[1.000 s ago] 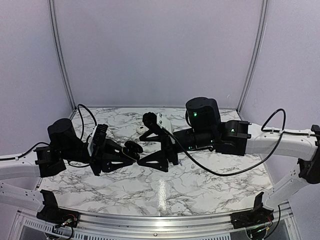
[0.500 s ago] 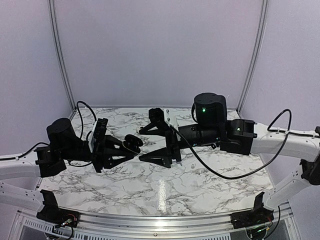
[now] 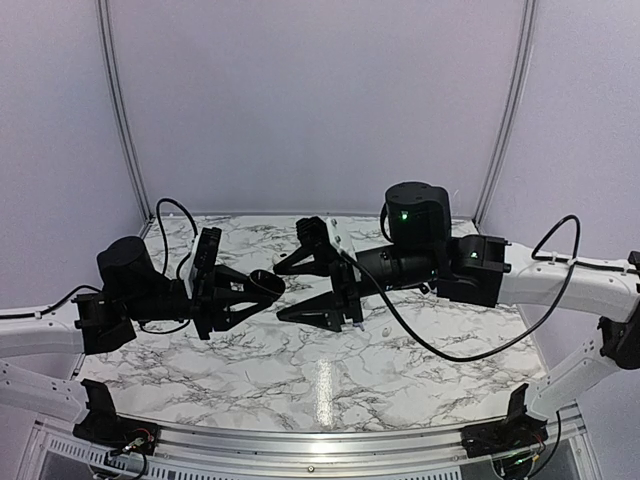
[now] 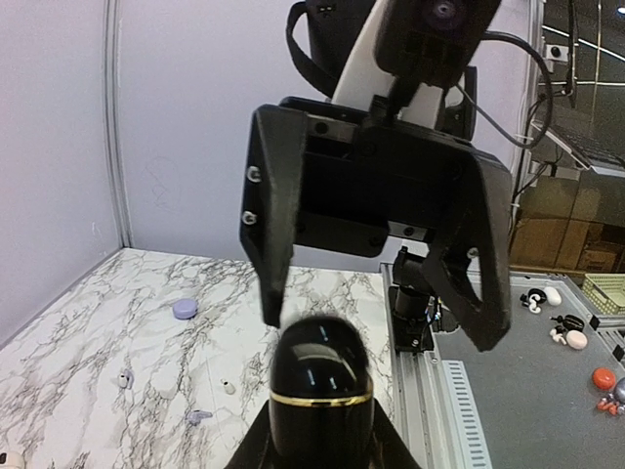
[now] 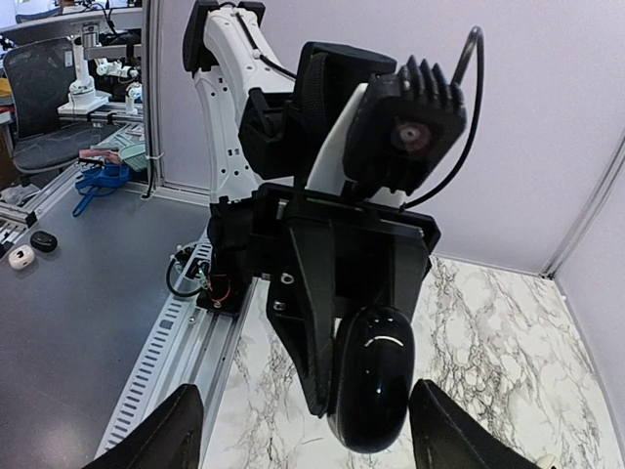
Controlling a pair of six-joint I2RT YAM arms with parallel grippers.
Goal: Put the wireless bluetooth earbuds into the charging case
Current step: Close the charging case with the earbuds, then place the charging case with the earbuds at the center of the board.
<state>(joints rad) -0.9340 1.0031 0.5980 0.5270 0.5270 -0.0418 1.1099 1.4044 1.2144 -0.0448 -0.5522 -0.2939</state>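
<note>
Case [image 3: 265,284] lifted; long axis toward right gripper [image 3: 279,293]

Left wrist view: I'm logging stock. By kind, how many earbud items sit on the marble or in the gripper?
Black case, gripped: 1
Round lilac piece: 1
Tiny buds: 3
Total: 5
A pale thing cut off at the bottom-left corner is uncounted.
</note>
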